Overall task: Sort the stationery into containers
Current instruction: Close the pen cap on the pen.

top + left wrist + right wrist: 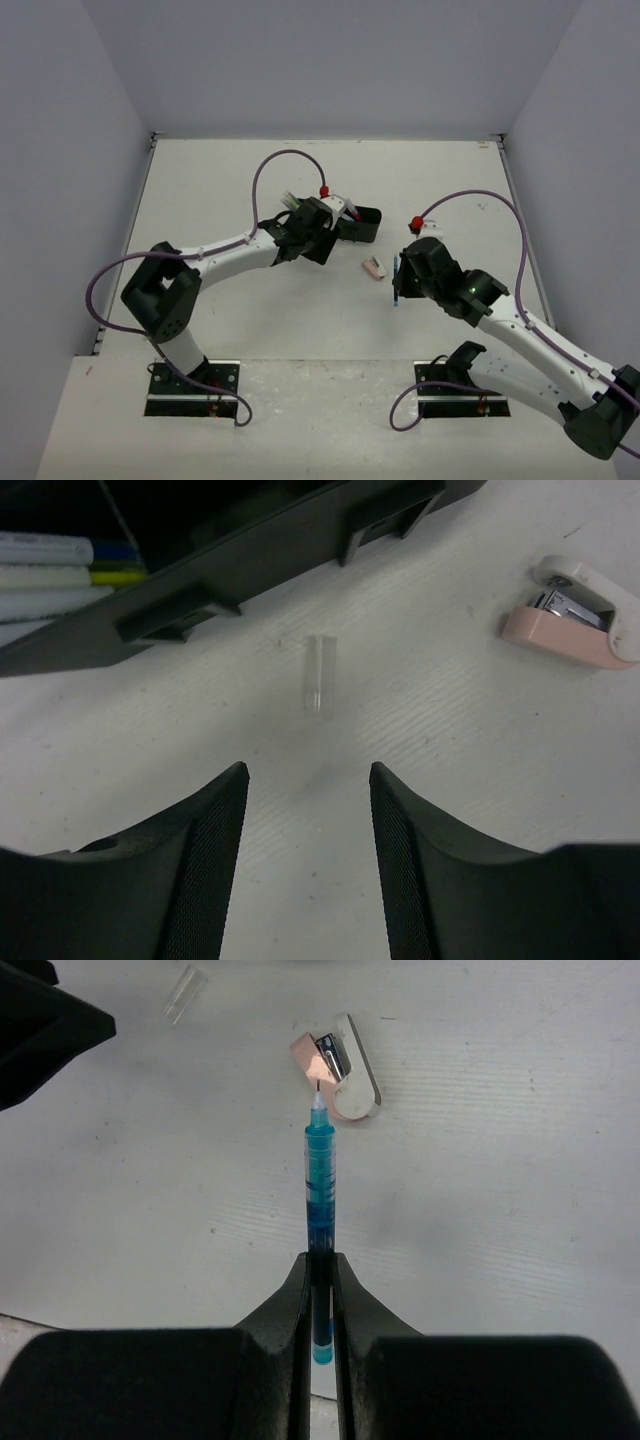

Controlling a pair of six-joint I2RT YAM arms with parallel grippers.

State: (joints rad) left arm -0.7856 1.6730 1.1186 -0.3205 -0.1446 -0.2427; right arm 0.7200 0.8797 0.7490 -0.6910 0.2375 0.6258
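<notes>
My right gripper (320,1257) is shut on a blue pen (320,1175), gripping its rear half. The pen's uncapped tip points at a small pink-and-white stapler (335,1065) lying on the table. From above, that pen (397,280) hangs just right of the stapler (373,267). My left gripper (308,770) is open with nothing between its fingers. It hovers over the bare table beside the black tray (250,560), which holds white and yellow-green pens (60,575) at its left end. A clear pen cap (319,673) lies just ahead of the left fingertips.
The tray (360,225) sits mid-table, right of the left gripper (315,235). The clear cap (185,995) also shows at the top of the right wrist view. White walls enclose the table on three sides. Purple cables loop above both arms.
</notes>
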